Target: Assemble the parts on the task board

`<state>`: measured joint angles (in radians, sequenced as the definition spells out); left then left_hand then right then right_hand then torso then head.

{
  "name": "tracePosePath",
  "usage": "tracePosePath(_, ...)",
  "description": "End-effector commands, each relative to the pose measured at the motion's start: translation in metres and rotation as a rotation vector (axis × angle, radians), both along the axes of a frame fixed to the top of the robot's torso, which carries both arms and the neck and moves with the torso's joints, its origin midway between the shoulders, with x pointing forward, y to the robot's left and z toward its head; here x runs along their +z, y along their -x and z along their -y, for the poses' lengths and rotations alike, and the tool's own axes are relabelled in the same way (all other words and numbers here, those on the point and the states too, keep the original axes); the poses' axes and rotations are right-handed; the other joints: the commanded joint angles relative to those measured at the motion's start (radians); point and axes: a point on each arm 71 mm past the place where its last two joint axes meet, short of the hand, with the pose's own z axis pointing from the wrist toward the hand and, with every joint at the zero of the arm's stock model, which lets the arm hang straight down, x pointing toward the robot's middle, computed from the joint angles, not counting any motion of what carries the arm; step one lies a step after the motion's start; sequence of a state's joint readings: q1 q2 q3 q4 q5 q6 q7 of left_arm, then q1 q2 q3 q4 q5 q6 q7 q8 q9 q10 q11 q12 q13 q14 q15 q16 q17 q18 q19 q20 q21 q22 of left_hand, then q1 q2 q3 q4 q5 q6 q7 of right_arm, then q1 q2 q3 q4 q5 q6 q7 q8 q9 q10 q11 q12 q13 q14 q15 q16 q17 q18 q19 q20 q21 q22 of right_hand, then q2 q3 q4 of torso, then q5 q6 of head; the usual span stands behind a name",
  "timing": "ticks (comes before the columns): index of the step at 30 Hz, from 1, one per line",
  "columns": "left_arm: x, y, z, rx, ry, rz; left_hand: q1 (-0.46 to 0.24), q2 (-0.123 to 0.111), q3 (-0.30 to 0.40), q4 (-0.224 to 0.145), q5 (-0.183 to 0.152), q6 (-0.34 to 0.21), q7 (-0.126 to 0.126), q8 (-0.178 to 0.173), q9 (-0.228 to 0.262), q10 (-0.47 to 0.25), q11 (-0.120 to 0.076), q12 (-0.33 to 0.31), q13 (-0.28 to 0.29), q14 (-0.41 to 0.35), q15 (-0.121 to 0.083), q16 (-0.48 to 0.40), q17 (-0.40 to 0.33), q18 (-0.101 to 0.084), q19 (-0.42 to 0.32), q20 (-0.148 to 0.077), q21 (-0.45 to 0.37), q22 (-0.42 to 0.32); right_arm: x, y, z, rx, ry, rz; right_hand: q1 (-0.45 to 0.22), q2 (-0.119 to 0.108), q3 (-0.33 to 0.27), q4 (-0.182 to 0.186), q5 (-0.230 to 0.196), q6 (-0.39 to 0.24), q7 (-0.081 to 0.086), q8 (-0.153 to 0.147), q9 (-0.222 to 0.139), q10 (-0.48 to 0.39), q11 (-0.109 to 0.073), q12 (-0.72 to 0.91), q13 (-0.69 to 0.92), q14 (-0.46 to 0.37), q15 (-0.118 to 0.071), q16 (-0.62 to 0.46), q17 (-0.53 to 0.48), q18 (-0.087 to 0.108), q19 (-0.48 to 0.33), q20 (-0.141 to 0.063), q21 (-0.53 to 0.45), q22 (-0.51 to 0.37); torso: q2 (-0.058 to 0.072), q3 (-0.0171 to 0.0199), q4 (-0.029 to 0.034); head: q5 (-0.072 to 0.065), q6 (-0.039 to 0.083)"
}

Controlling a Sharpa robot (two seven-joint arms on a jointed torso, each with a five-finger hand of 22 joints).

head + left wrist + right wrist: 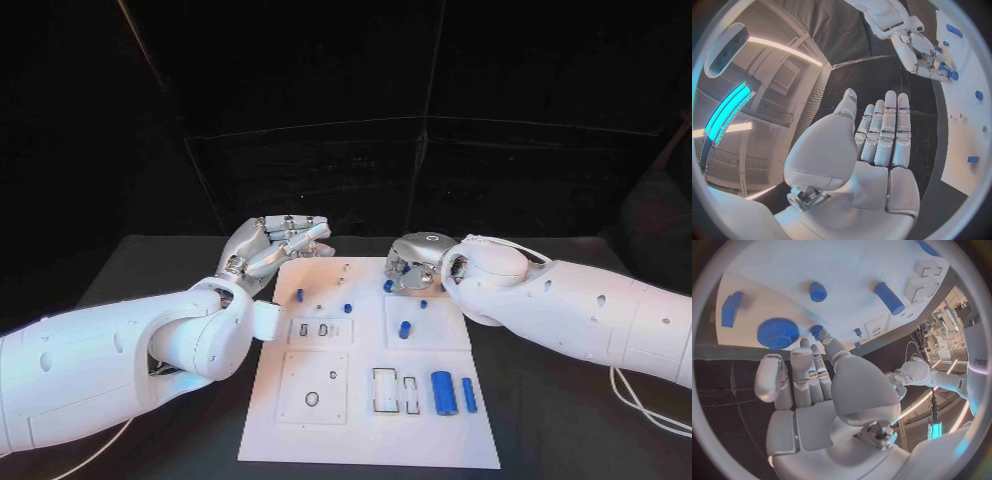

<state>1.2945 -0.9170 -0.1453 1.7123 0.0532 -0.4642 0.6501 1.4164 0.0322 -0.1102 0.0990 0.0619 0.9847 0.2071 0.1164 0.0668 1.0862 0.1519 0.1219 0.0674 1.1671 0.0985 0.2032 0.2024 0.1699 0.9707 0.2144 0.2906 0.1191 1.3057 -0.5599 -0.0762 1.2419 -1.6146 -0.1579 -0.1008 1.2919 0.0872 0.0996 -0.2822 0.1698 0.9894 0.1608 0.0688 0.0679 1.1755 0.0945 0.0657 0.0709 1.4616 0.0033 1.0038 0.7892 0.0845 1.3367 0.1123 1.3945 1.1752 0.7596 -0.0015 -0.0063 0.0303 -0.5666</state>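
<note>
The white task board (368,420) lies in the middle of the black table. My left hand (274,245) hovers off its far left corner, palm flat and fingers stretched out (886,130), holding nothing. My right hand (418,262) reaches over the board's far right part. Its fingertips (811,347) lie by a blue gear (777,333) and a small blue piece (817,330), and nothing is gripped. The left wrist view shows that right hand (923,55) with its fingertips next to the gear (953,75). Two blue cylinders (444,392) lie at the board's near right.
More blue parts sit on the board: a peg (299,295), a short piece (405,328), a stub (817,291), a longer cylinder (889,298) and a flat block (731,309). Empty rectangular recesses (385,390) lie toward the near side. Black table (173,260) surrounds the board.
</note>
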Motion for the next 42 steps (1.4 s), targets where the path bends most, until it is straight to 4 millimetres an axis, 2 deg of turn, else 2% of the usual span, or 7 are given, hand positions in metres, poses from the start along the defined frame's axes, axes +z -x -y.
tracePosePath(1, 0.002, 0.0, 0.002, -0.017, 0.005, 0.015, 0.0, 0.007, -0.001, -0.007, 0.0, 0.0, 0.005, -0.004, -0.001, -0.003, 0.003, -0.003, -0.002, 0.004, 0.004, -0.006, 0.001, 0.013, 0.004, 0.001, -0.006, -0.001, -0.001, -0.001, -0.002, 0.011, 0.028, -0.019, -0.008, 0.001, 0.006, 0.0, -0.005, -0.009, 0.001, -0.006, -0.001, 0.003, -0.004, 0.003, 0.001, 0.021, 0.0, 0.005, 0.001, -0.006, 0.005, 0.0, 0.005, 0.001, 0.0, 0.0007, 0.0005, 0.002, -0.004)
tracePosePath(6, 0.002, 0.001, 0.002, -0.018, 0.005, 0.015, 0.002, 0.008, -0.001, -0.009, 0.0, 0.0, 0.005, -0.006, -0.001, -0.004, 0.003, -0.005, -0.002, 0.004, 0.004, -0.008, 0.002, 0.014, 0.004, 0.001, -0.007, -0.002, -0.002, -0.003, -0.006, 0.018, 0.039, -0.033, -0.011, 0.003, 0.016, 0.001, -0.008, -0.008, 0.001, -0.005, 0.0, 0.005, -0.004, 0.003, 0.001, 0.022, -0.001, 0.023, 0.018, -0.009, 0.011, -0.001, 0.013, 0.016, 0.001, 0.0017, -0.0018, 0.003, -0.011)
tracePosePath(13, 0.002, 0.0, 0.002, -0.017, 0.005, 0.015, 0.003, 0.009, 0.0, -0.011, 0.0, 0.0, 0.005, -0.006, -0.001, -0.004, 0.003, -0.006, -0.002, 0.004, 0.004, -0.009, 0.003, 0.014, 0.004, 0.001, -0.007, -0.002, -0.004, -0.004, -0.008, 0.024, 0.051, -0.048, -0.015, 0.005, 0.032, 0.001, -0.008, 0.003, 0.002, -0.001, 0.002, 0.007, -0.004, 0.002, 0.001, 0.019, 0.0, 0.036, 0.024, -0.01, 0.014, -0.001, 0.019, 0.025, -0.002, 0.0017, -0.0032, -0.005, -0.009)
tracePosePath(22, 0.002, -0.001, 0.002, -0.016, 0.004, 0.015, 0.005, 0.012, 0.0, -0.014, 0.0, 0.001, 0.005, -0.008, -0.001, -0.003, 0.003, -0.008, -0.002, 0.004, 0.004, -0.011, 0.004, 0.014, 0.005, 0.001, -0.008, -0.003, -0.005, -0.005, -0.011, 0.035, 0.06, -0.06, -0.016, 0.008, 0.052, 0.0, -0.007, 0.015, 0.002, -0.001, 0.003, 0.006, -0.003, 0.001, 0.001, 0.015, 0.001, 0.044, 0.026, -0.01, 0.013, 0.0, 0.023, 0.029, 0.0, 0.0028, -0.0016, 0.004, -0.01)
tracePosePath(33, 0.003, -0.002, 0.0, -0.011, 0.002, 0.016, 0.007, 0.014, 0.001, -0.017, 0.0, 0.002, 0.005, -0.009, -0.001, -0.002, 0.003, -0.009, -0.002, 0.005, 0.004, -0.012, 0.005, 0.014, 0.005, 0.001, -0.009, -0.003, -0.003, -0.007, -0.012, 0.025, 0.04, -0.032, 0.009, 0.044, 0.161, -0.005, -0.026, 0.065, -0.002, 0.006, 0.007, 0.025, -0.007, 0.006, 0.002, 0.008, -0.003, 0.071, 0.038, -0.012, 0.013, -0.002, 0.033, 0.044, -0.001, 0.0018, -0.0036, 0.003, -0.011)
tracePosePath(37, 0.003, -0.003, -0.001, -0.007, 0.0, 0.017, 0.007, 0.014, 0.001, -0.017, 0.0, 0.002, 0.005, -0.009, -0.001, -0.002, 0.003, -0.009, -0.002, 0.005, 0.004, -0.012, 0.005, 0.014, 0.005, 0.001, -0.009, -0.003, 0.001, -0.006, -0.012, 0.031, -0.003, 0.014, 0.001, 0.041, 0.199, 0.002, -0.069, 0.091, -0.007, 0.01, 0.009, 0.047, -0.014, 0.01, 0.006, 0.01, -0.007, 0.089, 0.051, -0.015, 0.023, -0.005, 0.044, 0.065, -0.002, 0.0027, -0.0038, 0.004, -0.01)
tracePosePath(42, 0.003, -0.004, -0.003, -0.002, -0.002, 0.019, 0.009, 0.015, 0.001, -0.019, 0.0, 0.003, 0.005, -0.009, -0.001, -0.002, 0.003, -0.01, -0.001, 0.005, 0.004, -0.013, 0.006, 0.014, 0.006, 0.001, -0.009, -0.004, 0.007, -0.004, -0.013, 0.036, -0.059, 0.061, -0.003, 0.035, 0.218, 0.005, -0.074, 0.102, -0.008, 0.011, 0.01, 0.057, -0.016, 0.01, 0.007, 0.011, -0.008, 0.097, 0.056, -0.017, 0.029, -0.006, 0.05, 0.075, -0.003, 0.0025, -0.0033, 0.006, -0.009)
